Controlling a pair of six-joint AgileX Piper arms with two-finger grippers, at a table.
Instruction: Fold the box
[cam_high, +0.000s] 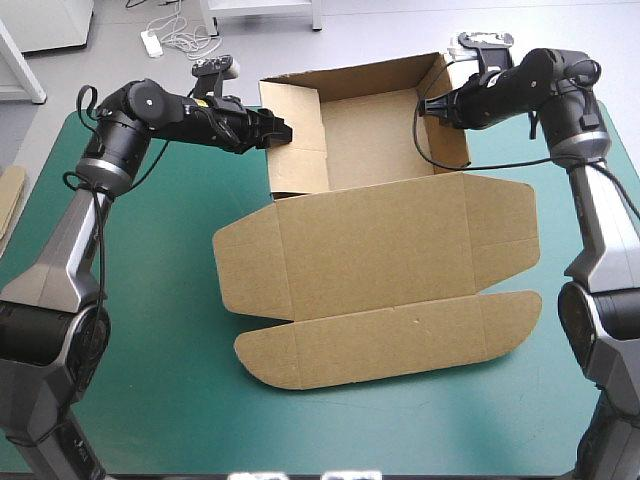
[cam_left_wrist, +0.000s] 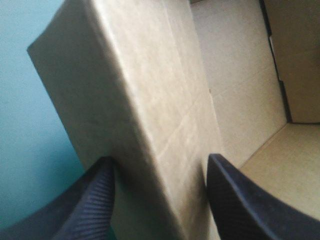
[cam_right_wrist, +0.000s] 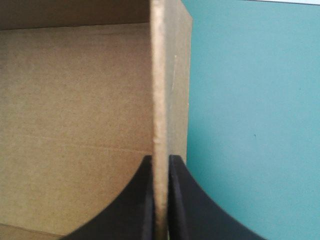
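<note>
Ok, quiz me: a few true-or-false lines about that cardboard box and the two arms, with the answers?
1. The right tool is shut on a raised wall of the box. True.
2. The lid is folded down over the box. False: the lid lies flat on the teal-green cover.
3. The left tool stands open astride the opposite wall. True.
4. Both tools hover over the lid. False: both are at the box's side walls.

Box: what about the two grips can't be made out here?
High view: left gripper fingertips merge into one dark shape at the box wall.
High view: right gripper fingertips lost against its own dark wrist.
Left wrist view: wall close and blurred; whether it is pinched is unclear.
</note>
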